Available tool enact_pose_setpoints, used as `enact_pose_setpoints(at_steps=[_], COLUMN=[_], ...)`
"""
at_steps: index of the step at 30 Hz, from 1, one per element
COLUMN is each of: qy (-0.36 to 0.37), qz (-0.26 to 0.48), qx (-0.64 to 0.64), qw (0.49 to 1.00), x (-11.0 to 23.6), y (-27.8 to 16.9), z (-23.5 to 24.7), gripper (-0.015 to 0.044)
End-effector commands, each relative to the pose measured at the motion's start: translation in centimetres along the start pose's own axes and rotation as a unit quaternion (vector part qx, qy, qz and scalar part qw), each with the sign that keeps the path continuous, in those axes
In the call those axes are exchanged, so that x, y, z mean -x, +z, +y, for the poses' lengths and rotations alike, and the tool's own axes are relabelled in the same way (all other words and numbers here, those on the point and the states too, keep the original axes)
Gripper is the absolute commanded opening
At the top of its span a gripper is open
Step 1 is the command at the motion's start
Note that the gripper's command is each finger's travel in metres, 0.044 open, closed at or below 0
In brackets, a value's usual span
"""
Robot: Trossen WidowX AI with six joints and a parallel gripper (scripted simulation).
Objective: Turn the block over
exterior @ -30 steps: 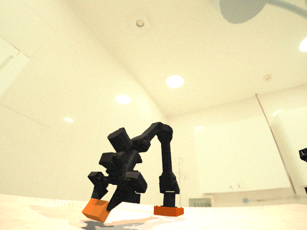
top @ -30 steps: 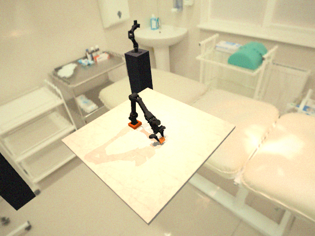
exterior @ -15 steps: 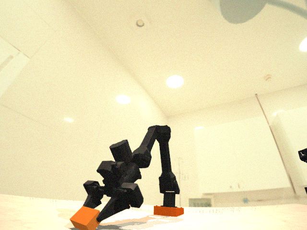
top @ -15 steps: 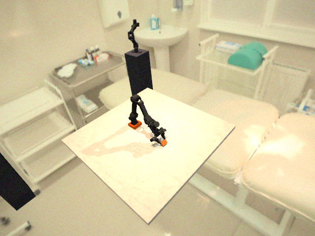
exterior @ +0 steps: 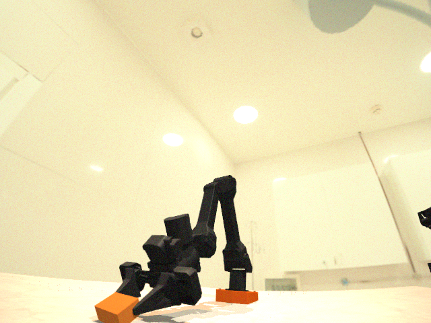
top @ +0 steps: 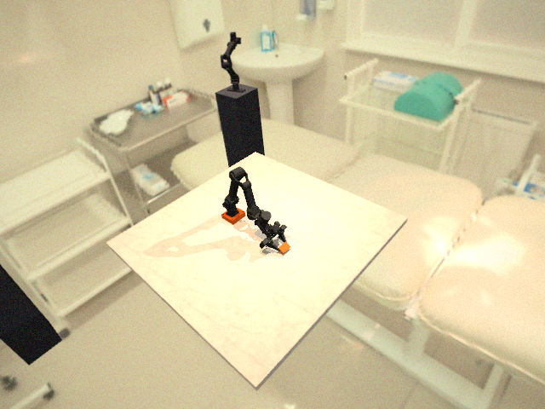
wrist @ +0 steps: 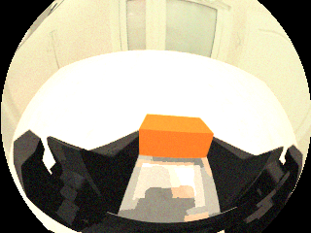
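Claw (exterior: 134,299) clamped on an orange block (exterior: 116,307), my fingers held partly apart by its width. I am a single black arm (top: 250,200) bolted to an orange base plate (top: 232,216) on a pale, marbled table (top: 211,303).

In the top view, the base sits just left of the table's middle, and my arm rises from it, folds at the elbow and reaches down toward five o'clock. The block (top: 283,248) sits at my fingertips there, near the table's centre and well apart from every edge.

From the low exterior view, my wrist is tipped steeply forward. One dark finger (exterior: 129,281) rests against the block's far side and the other (exterior: 153,300) lies along its near side. The block is tilted, with one lower corner down at the table; I cannot tell whether it truly touches the surface.

In the wrist view, the block (wrist: 177,135) fills the centre, showing plain orange top and front faces. Its marked side is not visible to me in any view. My fingers appear as dark shapes at eight and four o'clock.
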State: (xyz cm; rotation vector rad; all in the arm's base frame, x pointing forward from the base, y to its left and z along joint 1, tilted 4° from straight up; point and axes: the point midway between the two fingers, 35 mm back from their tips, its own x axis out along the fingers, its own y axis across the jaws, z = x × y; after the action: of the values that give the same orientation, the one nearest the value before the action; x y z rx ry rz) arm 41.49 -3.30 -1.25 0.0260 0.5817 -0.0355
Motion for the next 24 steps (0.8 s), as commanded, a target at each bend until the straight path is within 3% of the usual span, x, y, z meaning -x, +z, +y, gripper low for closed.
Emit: enact_pose_setpoints(at_steps=[1,10,24], qy=[0.002,0.003,0.003], qz=[-0.014,-0.074,-0.087], qx=[-0.002,-0.002,-0.002], qw=[1.000,0.997,0.996], x=[0.4,1.7,1.9], y=[-1.1,-1.4,-1.1], z=[0.1,0.2,0.2], gripper=[0.0000,0.0000,0.0000])
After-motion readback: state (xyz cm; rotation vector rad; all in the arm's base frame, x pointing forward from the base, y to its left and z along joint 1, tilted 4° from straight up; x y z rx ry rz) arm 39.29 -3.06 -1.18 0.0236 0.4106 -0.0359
